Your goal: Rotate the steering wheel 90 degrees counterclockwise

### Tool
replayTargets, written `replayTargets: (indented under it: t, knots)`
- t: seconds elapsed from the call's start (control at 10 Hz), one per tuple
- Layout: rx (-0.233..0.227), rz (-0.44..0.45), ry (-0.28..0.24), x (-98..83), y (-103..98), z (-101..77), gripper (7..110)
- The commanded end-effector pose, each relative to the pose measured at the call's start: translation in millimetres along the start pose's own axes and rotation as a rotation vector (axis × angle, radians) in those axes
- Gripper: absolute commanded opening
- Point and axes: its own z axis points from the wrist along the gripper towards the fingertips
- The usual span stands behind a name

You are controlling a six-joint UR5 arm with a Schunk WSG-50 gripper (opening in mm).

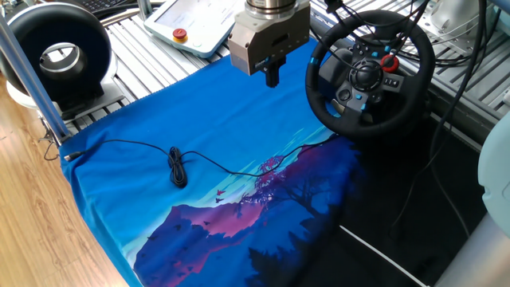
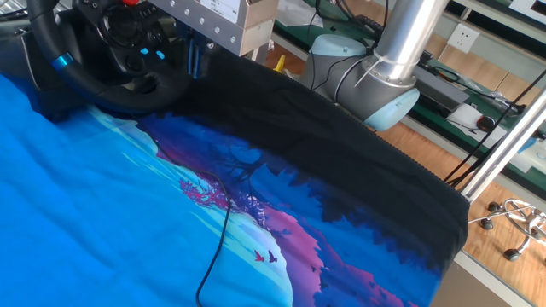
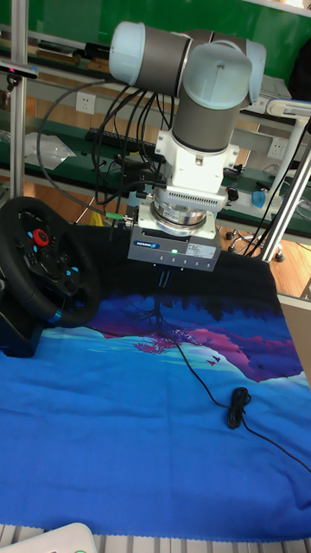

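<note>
The steering wheel (image 1: 366, 76) stands tilted at the back right of the cloth, a black padded rim around a hub with a red dial and small coloured buttons. A blue stripe sits low on its rim (image 2: 61, 61). The wheel (image 3: 43, 259) is at the left edge in the tall fixed view. My gripper (image 1: 272, 80) hangs just left of the rim, a little above the cloth and not touching the wheel. Its dark fingers are pressed together with nothing between them. The gripper (image 3: 165, 279) points straight down, and in the other fixed view its fingers (image 2: 193, 58) show right beside the rim.
A blue and purple printed cloth (image 1: 159, 119) covers the table, with a thin black cable and its coil (image 1: 177, 167) lying on it. A black ring-shaped device (image 1: 60, 56), a metal post (image 1: 32, 80) and a teach pendant (image 1: 195, 24) stand at the back left. The robot base (image 2: 367, 85) is behind.
</note>
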Motion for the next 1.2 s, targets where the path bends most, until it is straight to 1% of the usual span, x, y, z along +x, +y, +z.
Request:
replayTargets:
  t: [0.0, 0.1, 0.2, 0.3, 0.4, 0.7, 1.0, 1.1]
  knots:
    - [-0.014, 0.004, -0.004, -0.9, 3.2, -1.4, 7]
    - [-0.033, 0.001, -0.012, -2.8, 7.7, -1.6, 7]
    - [-0.034, -0.001, -0.018, -4.4, 7.9, -1.9, 7]
    - [-0.072, -0.008, -0.026, -6.0, 18.3, -1.9, 7]
    - [-0.081, -0.014, -0.034, -7.9, 20.7, -2.5, 7]
    - [-0.086, -0.003, -0.038, -9.4, 22.1, -4.3, 7]
    - [-0.107, -0.002, -0.041, -10.1, 27.5, -4.9, 7]
    - [-0.106, 0.0, -0.039, -9.8, 26.9, -5.0, 7]
